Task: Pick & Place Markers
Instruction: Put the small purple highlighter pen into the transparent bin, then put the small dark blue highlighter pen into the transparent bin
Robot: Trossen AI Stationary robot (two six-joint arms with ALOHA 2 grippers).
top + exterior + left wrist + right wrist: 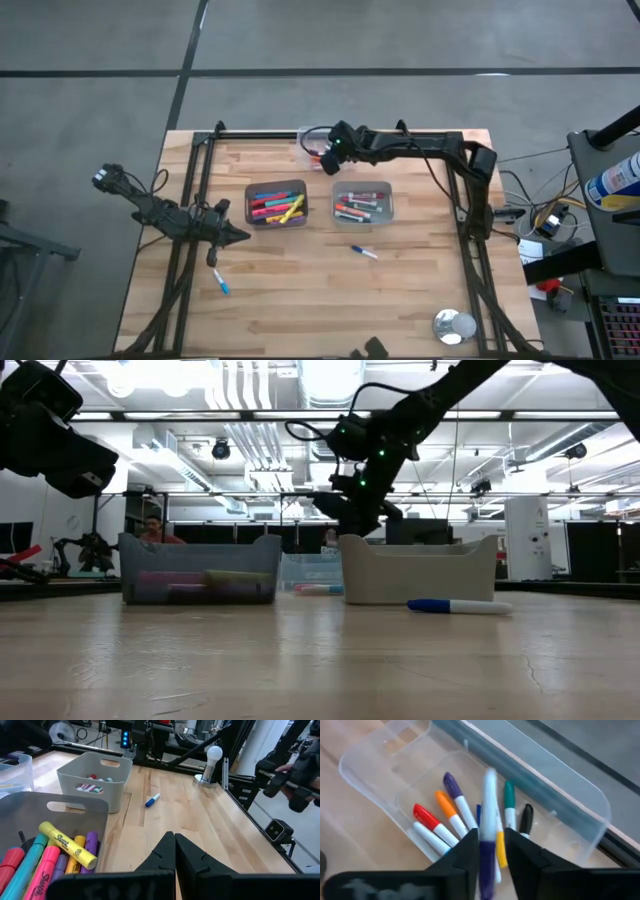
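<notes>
Right claw (487,852) over the clear bin (560,785) at the desk's far edge, above the markers lying in it. Purple-tipped marker (488,815) upright between the two fingers (462,855), white barrel rising past them; fingers slightly apart, close on either side of the barrel; firm grip or mere contact not discernible. Below it in the clear bin: red-capped marker (426,817), orange-capped (446,806), purple-capped (454,787), green-capped (509,797), black-capped (526,817), lying side by side. Same claw (336,152) seen from above just beyond the two grey bins, at the far middle of the desk (400,290).

Left claw (174,851) pressed together, holding nothing, hanging above the desk beside the left grey bin (75,805). Highlighters in that bin: yellow (67,844), pink, teal, purple, orange. Right grey bin (362,204) with red- and dark-capped markers inside.

Loose blue-capped marker (364,251) flat on the desk, just in front of the right grey bin. Second blue marker (220,281) flat on the desk near the left claw's side. Light bulb on a silver base at the near right corner, well apart from both claws.
</notes>
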